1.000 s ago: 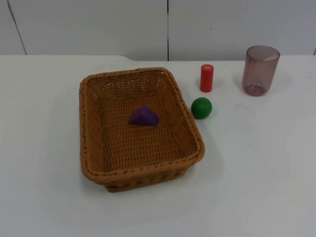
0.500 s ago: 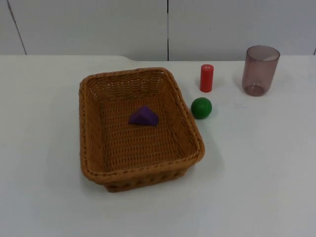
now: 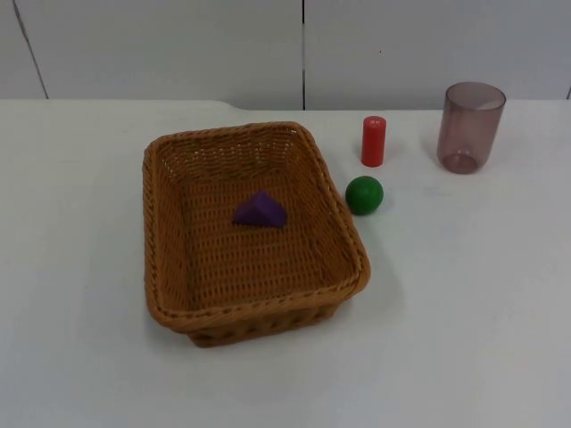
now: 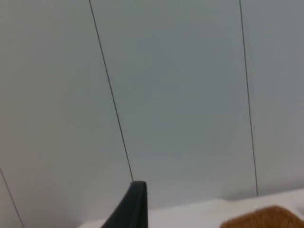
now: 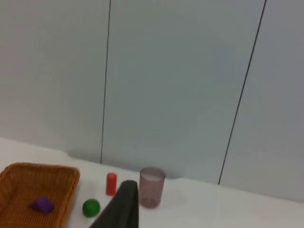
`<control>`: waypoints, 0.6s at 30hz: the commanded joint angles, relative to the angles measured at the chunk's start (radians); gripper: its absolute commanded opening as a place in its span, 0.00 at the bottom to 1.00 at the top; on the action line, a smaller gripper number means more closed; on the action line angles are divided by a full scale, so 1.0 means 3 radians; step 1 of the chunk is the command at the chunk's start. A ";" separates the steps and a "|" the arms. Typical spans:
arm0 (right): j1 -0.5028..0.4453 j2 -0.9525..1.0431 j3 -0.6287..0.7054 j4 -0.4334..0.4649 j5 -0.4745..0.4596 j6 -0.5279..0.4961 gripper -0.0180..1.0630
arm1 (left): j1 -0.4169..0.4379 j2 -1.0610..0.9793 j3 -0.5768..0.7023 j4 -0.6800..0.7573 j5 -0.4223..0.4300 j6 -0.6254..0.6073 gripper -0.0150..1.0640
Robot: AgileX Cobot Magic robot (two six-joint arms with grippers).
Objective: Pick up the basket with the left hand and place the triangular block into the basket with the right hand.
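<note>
A brown wicker basket (image 3: 153, 223) rests on the white table, left of centre. A purple triangular block (image 3: 260, 210) lies on its floor, near the middle. Both arms are moving down, still pulled back from the table and held high, facing the grey wall. My left gripper (image 4: 135, 205) is well off from the basket, with a bit of the basket's rim (image 4: 266, 217) in the left wrist view. My right gripper (image 5: 124, 205) looks from a distance across the basket (image 5: 28, 172) and the purple block (image 5: 42, 204) inside it. Nothing is held by either gripper.
A green ball (image 3: 364, 194) sits just right of the basket, a red cylinder (image 3: 373, 141) stands behind it, and a translucent purplish cup (image 3: 469, 127) stands at the back right. The right wrist view shows the same ball (image 5: 91, 207), cylinder (image 5: 111, 184) and cup (image 5: 152, 186).
</note>
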 commanded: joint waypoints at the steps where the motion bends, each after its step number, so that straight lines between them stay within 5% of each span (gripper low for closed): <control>1: -0.0002 0.0003 0.0041 0.0018 0.0017 0.0062 0.99 | -0.0008 -0.0015 0.0058 -0.0048 0.0080 0.0013 0.96; 11: 0.0010 0.0003 0.0626 -0.0265 -0.0010 0.0142 0.99 | -0.0008 -0.0015 0.0930 -0.0140 0.0080 -0.0037 0.96; 18: 0.0349 0.0003 0.1067 -0.0313 -0.0040 0.0142 0.99 | -0.0008 -0.0048 0.1315 -0.0140 0.0076 -0.0090 0.96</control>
